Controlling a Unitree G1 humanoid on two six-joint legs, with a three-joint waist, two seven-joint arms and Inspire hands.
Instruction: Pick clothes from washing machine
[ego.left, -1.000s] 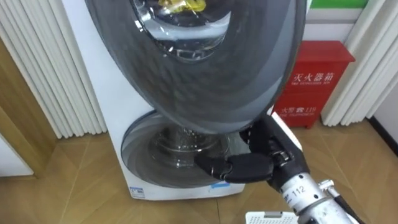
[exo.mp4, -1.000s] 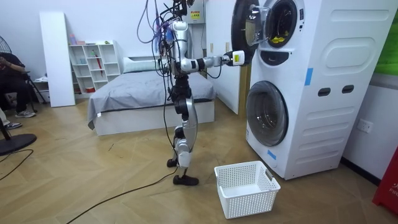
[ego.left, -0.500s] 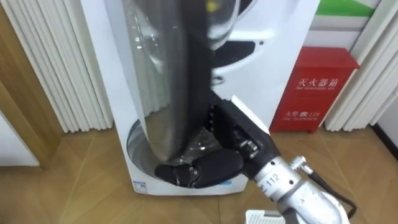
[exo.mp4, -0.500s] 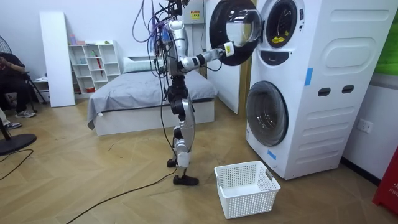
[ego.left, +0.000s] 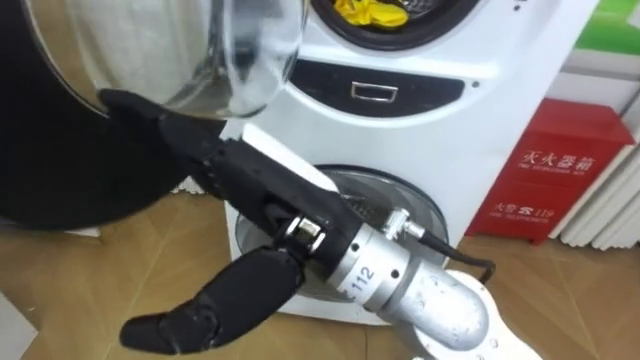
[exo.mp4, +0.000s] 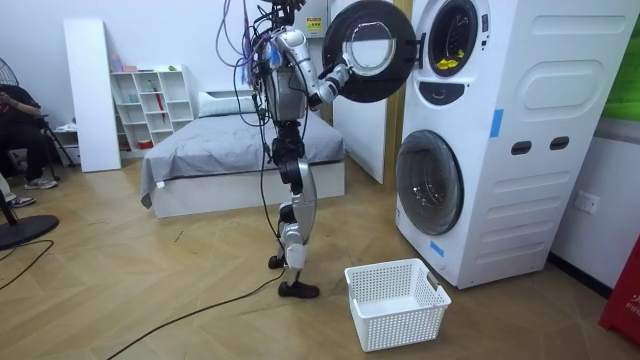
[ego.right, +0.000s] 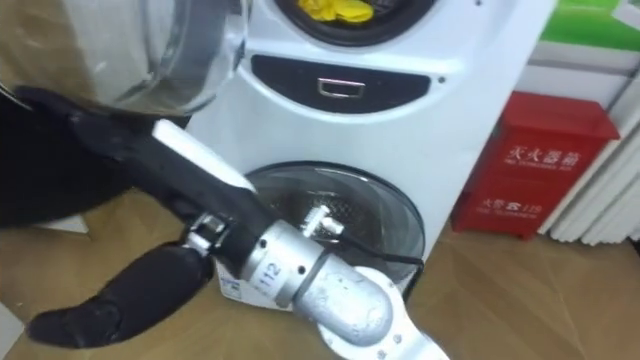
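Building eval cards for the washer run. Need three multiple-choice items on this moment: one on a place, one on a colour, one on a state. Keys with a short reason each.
1. Where is the yellow garment?
A. in the upper drum
B. on the floor
C. on the bed

2. What colour is the cabinet beside the stacked washers?
A. blue
B. red
C. green

3. The upper door is:
A. shut
B. swung open
C. taken off

Key:
1 A: yellow cloth shows inside the open upper drum.
2 B: the cabinet is plainly red in both eye views.
3 B: the upper door stands out from the machine on its hinge, with the right robot hand at it, fingers straight.
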